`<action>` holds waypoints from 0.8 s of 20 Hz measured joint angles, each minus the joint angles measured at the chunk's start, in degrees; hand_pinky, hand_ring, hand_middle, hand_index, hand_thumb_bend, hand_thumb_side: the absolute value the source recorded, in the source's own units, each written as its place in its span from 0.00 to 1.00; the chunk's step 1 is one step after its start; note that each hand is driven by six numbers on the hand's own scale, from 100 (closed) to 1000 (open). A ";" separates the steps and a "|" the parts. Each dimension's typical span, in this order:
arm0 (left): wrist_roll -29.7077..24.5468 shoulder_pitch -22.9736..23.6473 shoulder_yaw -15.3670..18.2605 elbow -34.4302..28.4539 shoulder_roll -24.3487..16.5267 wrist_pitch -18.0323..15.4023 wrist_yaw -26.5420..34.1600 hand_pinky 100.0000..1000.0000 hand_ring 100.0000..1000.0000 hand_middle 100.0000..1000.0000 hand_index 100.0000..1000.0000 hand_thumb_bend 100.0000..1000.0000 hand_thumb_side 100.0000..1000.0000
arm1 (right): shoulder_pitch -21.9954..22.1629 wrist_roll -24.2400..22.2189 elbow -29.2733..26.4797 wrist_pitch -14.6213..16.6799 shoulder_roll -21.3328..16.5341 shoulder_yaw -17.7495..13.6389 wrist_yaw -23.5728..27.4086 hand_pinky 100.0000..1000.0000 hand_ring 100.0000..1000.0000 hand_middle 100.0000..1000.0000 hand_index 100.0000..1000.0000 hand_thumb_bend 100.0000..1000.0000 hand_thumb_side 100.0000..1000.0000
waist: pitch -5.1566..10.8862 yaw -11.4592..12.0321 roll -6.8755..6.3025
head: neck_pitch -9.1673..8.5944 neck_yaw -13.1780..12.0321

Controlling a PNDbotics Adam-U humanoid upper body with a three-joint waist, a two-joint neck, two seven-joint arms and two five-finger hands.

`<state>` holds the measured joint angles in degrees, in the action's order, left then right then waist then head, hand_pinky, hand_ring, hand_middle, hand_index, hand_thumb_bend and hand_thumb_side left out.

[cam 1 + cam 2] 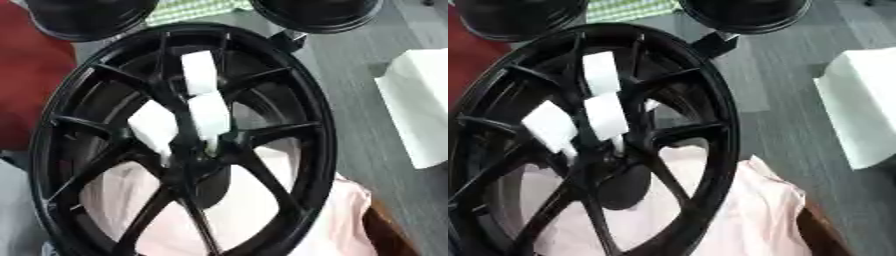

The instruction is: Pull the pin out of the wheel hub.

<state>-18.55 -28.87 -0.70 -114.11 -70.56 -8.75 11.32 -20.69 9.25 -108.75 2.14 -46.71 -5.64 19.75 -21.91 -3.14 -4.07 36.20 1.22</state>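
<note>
Three white blocks (210, 115) are seen crowded just above the wheel hub (188, 160), two in a line over it and one to its upper left. The left block has a small pale stub (213, 146) below it at the hub's upper left, and the lower middle block has another to the right of that. One of these stubs is judged to be the pin, seated in the hub at the middle of the black wheel (315, 125); not enough of it is shown to be sure.

Whether the blocks belong to a robot hand cannot be told, since anything black is lost against the black spokes. No hand is made out as such, so it cannot be said whether one is released, clenched or closed on the pin, nor which arm would be at work.

For the step to be done well, the pin is best taken close to the hub and drawn straight along its own axis, away from the hub face, so that it is not bent or jammed sideways in its hole. The wheel is propped on a pink cloth (341, 220) below the hub and could be shifted by a skewed pull, so the pull should be kept in line. A white box (420, 110), well to the right of the hub, is left out of the way.
</note>
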 measured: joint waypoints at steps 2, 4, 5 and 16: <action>-4.26 -1.98 -1.62 -0.01 -0.70 -0.09 -0.43 0.79 0.80 0.75 0.84 0.23 0.67 | 0.07 0.01 0.00 0.01 -0.06 0.00 -0.01 0.88 0.72 0.63 0.74 0.00 0.71 | 0.00 -0.04 -0.22 | 0.06 0.09; -8.24 -3.78 -3.24 -0.01 -1.16 -0.15 -0.82 0.80 0.80 0.75 0.84 0.24 0.67 | 0.06 0.01 0.00 0.01 -0.11 0.00 -0.01 0.88 0.72 0.63 0.74 0.00 0.71 | 0.01 -0.17 -0.44 | 0.40 0.13; -10.07 -4.50 -4.04 -0.01 -1.24 -0.11 -1.04 0.80 0.80 0.75 0.84 0.24 0.68 | 0.06 0.01 0.00 0.01 -0.13 0.00 -0.01 0.88 0.72 0.63 0.74 0.00 0.71 | 0.01 -0.29 -0.56 | 0.46 0.13; -27.10 -15.35 -13.31 0.09 0.05 4.10 -3.60 0.81 0.78 0.75 0.86 0.28 0.70 | -0.49 -0.31 0.01 -0.20 -0.14 0.50 0.00 0.88 0.72 0.63 0.73 0.00 0.71 | 0.49 -1.08 -0.74 | 1.03 -0.61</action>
<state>-45.65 -44.22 -14.01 -114.02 -70.52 -4.65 7.72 -21.18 8.95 -108.75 1.94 -46.86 -5.14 19.75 -21.42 -4.22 -4.81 37.23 0.61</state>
